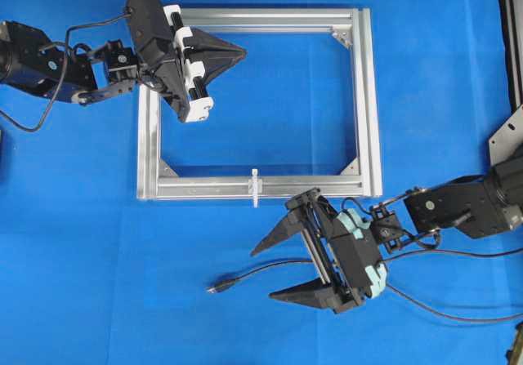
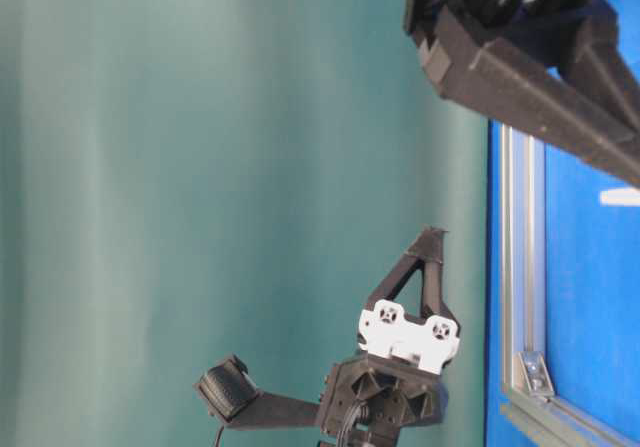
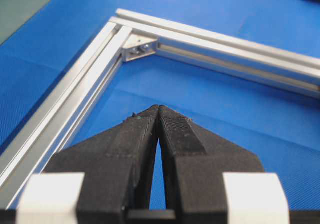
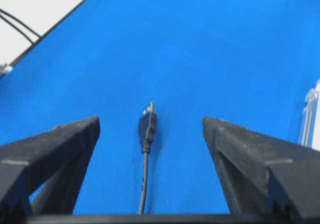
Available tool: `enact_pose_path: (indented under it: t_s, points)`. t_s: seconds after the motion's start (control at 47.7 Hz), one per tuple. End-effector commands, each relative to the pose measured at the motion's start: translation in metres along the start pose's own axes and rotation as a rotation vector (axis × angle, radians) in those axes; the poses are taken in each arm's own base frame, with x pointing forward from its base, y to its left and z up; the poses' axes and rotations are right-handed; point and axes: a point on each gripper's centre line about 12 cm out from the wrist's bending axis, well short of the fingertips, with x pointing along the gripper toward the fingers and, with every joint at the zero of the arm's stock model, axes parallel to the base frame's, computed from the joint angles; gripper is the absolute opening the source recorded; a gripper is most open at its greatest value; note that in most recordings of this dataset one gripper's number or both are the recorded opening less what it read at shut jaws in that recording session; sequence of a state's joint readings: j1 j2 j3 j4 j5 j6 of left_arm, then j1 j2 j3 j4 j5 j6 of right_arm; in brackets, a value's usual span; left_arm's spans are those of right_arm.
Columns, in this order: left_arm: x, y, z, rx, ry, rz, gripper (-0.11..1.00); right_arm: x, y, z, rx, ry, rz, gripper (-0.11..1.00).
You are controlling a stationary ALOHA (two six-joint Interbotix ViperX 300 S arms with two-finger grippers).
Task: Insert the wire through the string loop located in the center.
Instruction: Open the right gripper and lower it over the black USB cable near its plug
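the left gripper (image 1: 237, 52), pinched shut on nothing, hovers over the aluminium frame (image 1: 372, 104). centre, the string loop (image 1: 255, 187) stands unthreaded on the near bar. the right gripper (image 1: 274, 271) gapes around the wire (image 1: 245, 278), flat on the blue mat (nothing inserted yet). the wire's far end is hidden beneath that arm.
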State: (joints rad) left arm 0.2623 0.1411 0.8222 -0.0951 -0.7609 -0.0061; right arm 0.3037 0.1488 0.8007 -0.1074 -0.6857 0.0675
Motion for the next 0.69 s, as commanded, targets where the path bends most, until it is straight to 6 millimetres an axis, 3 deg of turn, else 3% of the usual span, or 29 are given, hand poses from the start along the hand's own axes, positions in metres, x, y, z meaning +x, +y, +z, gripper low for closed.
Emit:
enact_pose_path:
  t_s: [0.0, 0.168, 0.67]
  points:
    - [-0.001, -0.003, 0.014, 0.001, -0.038, -0.009, 0.00, 0.000, 0.001, 0.017, 0.000, -0.045, -0.001, 0.88]
    - [0.000, -0.003, 0.015, 0.001, -0.041, -0.009, 0.00, 0.007, 0.001, 0.012, 0.005, 0.001, -0.002, 0.86]
    - [0.000, -0.003, 0.015, 0.001, -0.041, -0.009, 0.00, 0.037, 0.004, -0.037, 0.093, 0.126, -0.006, 0.86]
